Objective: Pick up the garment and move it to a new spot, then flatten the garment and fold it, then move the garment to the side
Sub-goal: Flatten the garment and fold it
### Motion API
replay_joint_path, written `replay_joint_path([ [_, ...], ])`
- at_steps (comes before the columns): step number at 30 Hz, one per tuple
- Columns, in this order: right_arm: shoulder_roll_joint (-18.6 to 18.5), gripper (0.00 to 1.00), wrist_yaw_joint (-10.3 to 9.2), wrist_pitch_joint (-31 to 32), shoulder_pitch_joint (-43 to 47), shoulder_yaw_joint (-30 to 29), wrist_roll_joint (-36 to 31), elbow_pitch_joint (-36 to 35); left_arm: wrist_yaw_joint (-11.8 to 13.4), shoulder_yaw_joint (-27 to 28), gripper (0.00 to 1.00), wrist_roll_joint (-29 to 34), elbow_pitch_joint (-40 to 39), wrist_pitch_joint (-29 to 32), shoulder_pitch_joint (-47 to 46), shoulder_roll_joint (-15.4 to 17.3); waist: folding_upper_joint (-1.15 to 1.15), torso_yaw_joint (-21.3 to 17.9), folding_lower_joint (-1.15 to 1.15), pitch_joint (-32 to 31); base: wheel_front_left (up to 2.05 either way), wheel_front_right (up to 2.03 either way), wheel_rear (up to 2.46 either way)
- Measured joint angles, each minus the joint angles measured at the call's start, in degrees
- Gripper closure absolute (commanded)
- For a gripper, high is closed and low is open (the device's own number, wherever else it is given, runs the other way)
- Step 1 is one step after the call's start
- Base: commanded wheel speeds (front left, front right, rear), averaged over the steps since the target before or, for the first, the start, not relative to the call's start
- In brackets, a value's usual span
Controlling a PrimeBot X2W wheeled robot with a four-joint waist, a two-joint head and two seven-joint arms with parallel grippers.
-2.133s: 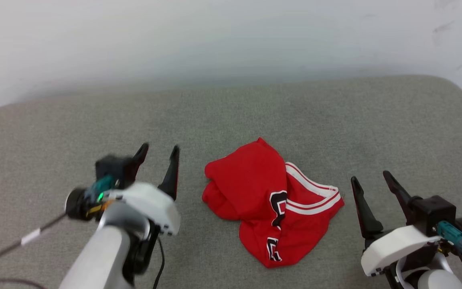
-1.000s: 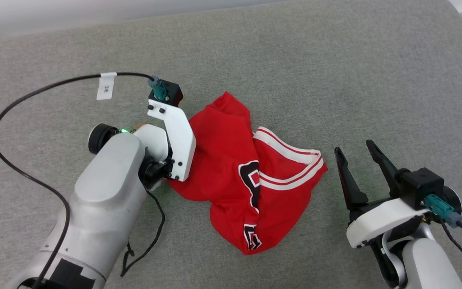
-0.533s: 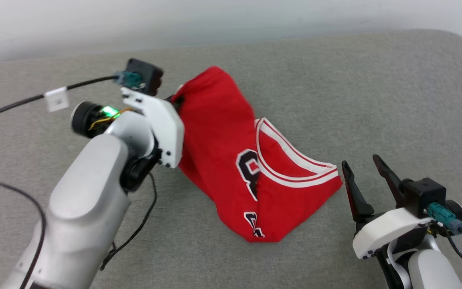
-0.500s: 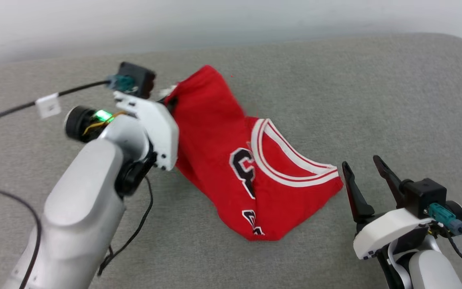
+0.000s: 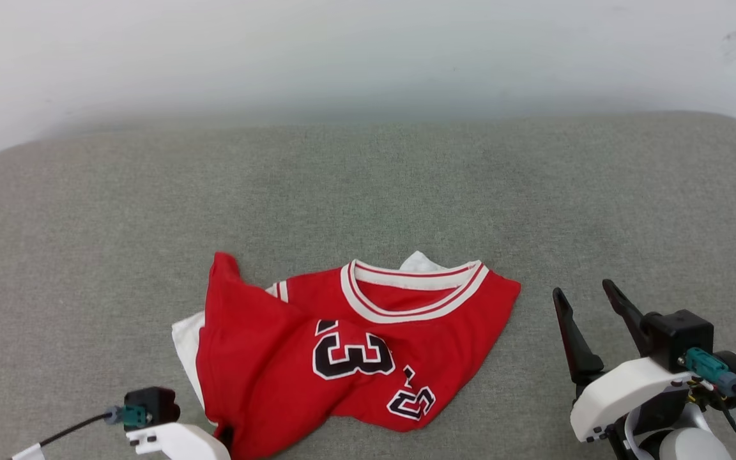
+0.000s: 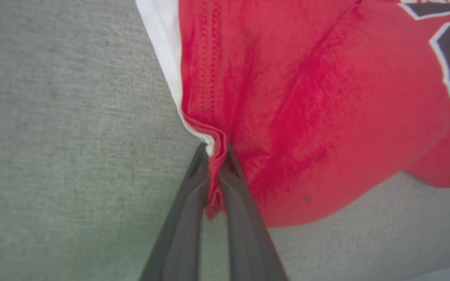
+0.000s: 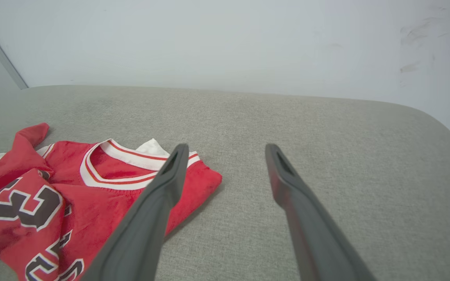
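We see the garment (image 5: 355, 358) lying crumpled on the grey pad (image 5: 368, 191), near its front edge and a little left of middle. The collar is toward the wall (image 5: 368, 57) and the number faces up. Our left gripper (image 6: 216, 153) has its fingers pinched narrow on a bunched fold at the garment's near left edge, with red cloth and a white border squeezed between the tips. Our right gripper (image 5: 582, 287) sits just beside the garment's right shoulder, apart from it, fingers spread wide and holding nothing. Bare pad stretches behind the garment to the wall and out to both rounded corners. A dark cable (image 5: 68, 434) trails from our left wrist at the lower left, off the cloth.
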Motion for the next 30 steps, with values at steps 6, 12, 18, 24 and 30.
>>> replay_joint_path([
  [6, 0.0, 0.00, 0.00, 1.2, 1.0, 0.0, -0.5, -1.2, 0.3, 0.4, 0.00, -0.4, -0.6, -4.4, 3.0, -1.8, 0.00, 0.1, 0.00, -2.0, 0.00, 0.00, 0.00],
  [12, 0.0, 0.00, 0.00, 2.1, 2.0, 0.3, -0.6, -1.9, 0.9, 1.0, 0.00, 3.8, -5.0, -10.6, 0.5, -0.8, 0.00, -0.4, 0.00, -3.9, 0.00, 0.00, 0.00],
  [18, 0.0, 0.00, 0.00, 2.6, 2.0, 0.3, -0.5, -3.3, -0.3, 0.7, 0.00, 5.4, -6.6, -7.8, -7.5, 1.7, 0.00, -1.2, -0.01, -2.6, 0.00, 0.00, 0.00],
  [24, 0.0, 0.00, 0.00, 2.4, -0.4, 0.3, -0.6, -4.8, -2.1, -0.7, 0.00, 5.6, -4.8, 3.0, -19.7, 5.3, 0.00, -2.3, -0.01, 1.9, 0.00, 0.00, 0.00],
  [30, 0.0, 0.00, 0.00, 1.0, -2.9, 0.7, 0.5, -4.1, -3.7, -1.0, 0.00, 3.3, 0.1, 14.9, -27.9, 8.7, 0.00, -4.2, 0.00, 7.7, 0.00, 0.00, 0.00],
])
